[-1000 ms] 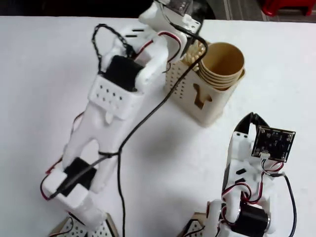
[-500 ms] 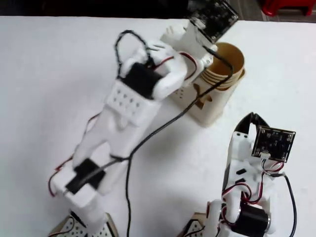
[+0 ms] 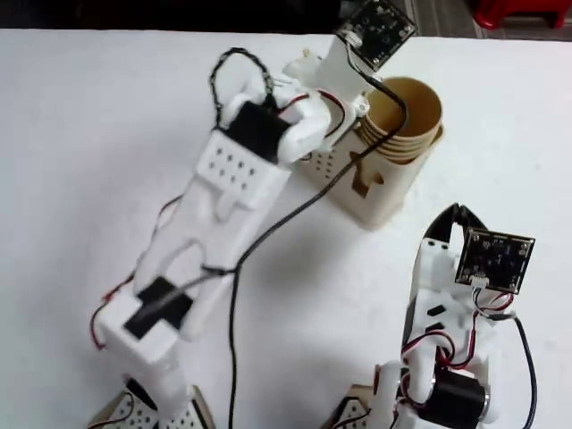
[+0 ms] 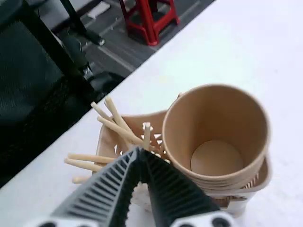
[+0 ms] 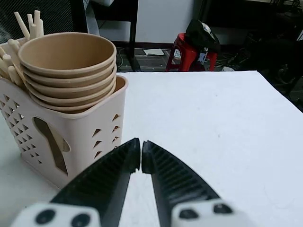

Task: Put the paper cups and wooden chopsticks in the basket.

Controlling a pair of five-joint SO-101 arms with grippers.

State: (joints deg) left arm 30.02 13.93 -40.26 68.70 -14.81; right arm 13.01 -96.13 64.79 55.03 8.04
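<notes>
A pale slotted basket stands on the white bench, toward its far edge. A nested stack of paper cups stands upright in the part of the basket nearer the bench's right edge. Several wooden chopsticks lean at mixed angles in the other part, their ends sticking up past the rim.

The left arm stretches from the near edge to the basket. The left jaws are together with nothing between them, just above the chopsticks. The right arm sits by the near edge. The right jaws are together too, holding nothing, and point at the basket from nearby.

Plain white surface runs from the basket to the left and right edges. Beyond the far edge lies dark floor with a red stool.
</notes>
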